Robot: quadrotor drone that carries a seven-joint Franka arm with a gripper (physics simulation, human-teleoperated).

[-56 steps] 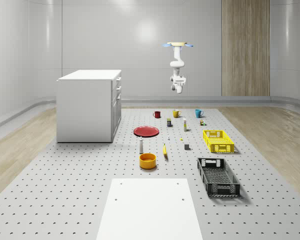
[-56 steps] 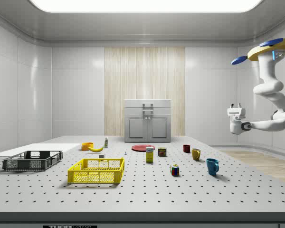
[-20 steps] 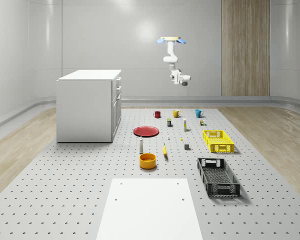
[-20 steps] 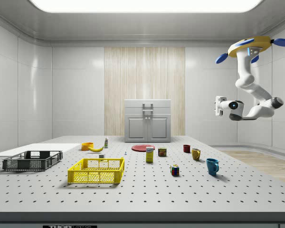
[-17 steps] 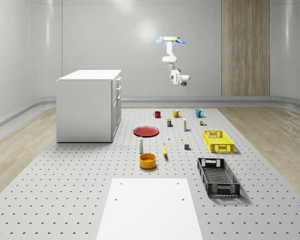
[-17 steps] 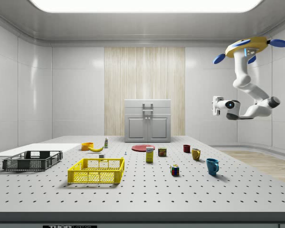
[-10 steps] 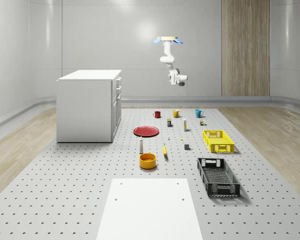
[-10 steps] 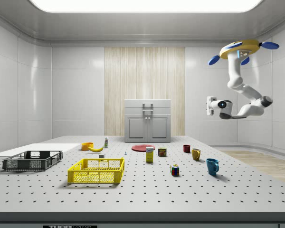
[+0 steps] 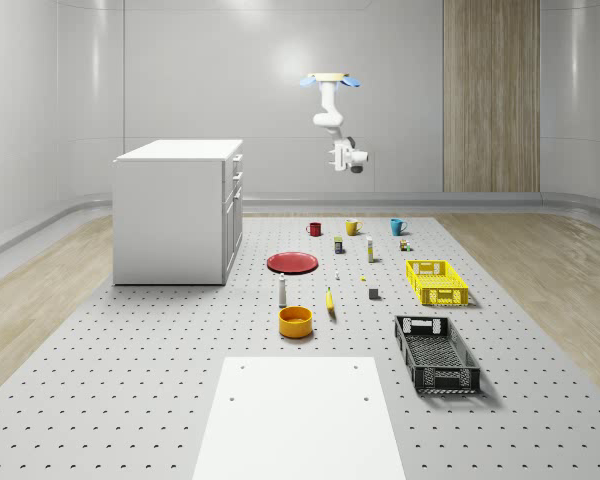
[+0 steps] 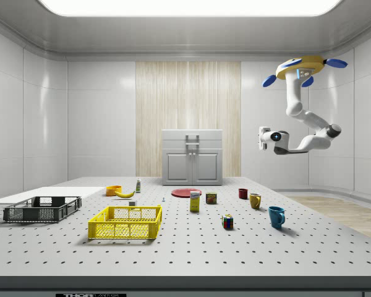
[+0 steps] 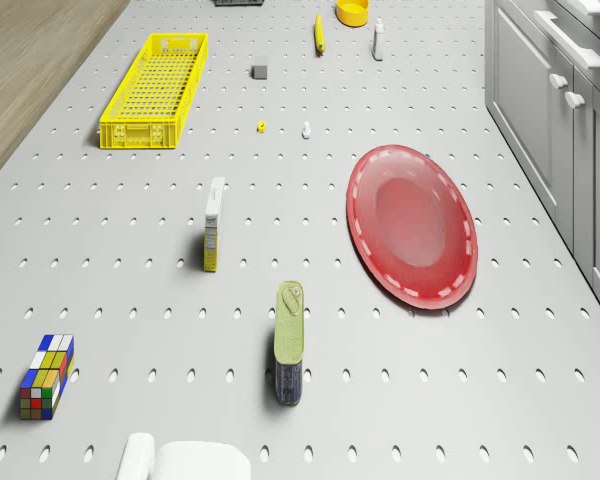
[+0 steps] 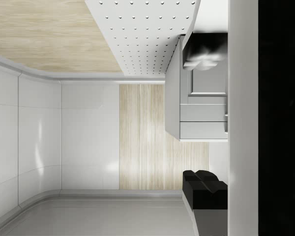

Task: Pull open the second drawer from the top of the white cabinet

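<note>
You have a wide grey perforated table (image 9: 130, 400) with bare wooden floor along its left and right edges in the whole-scene view. The boxy white cabinet (image 9: 170, 215) stands in the left middle of that view, its front facing the frame's right. In the side view the front faces you at frame centre. The second drawer from the top (image 10: 173, 146) sits flush and closed, its long axis level across the front, its handle pointing out towards the table.

The yellow-and-blue quadrotor drone (image 9: 330, 79) hovers high at the upper centre, above the table's far edge. Its white arm hangs bent, and the gripper (image 10: 261, 138) points toward the cabinet, well apart from it, with open air between. The pincer is open.

Counted: one white flat sheet (image 9: 300, 420), two slatted crates, yellow (image 9: 437, 283) and black (image 9: 436, 353), one red plate (image 9: 293, 262), and three mugs, red (image 9: 314, 229), yellow (image 9: 352, 227) and blue (image 9: 397, 226).
</note>
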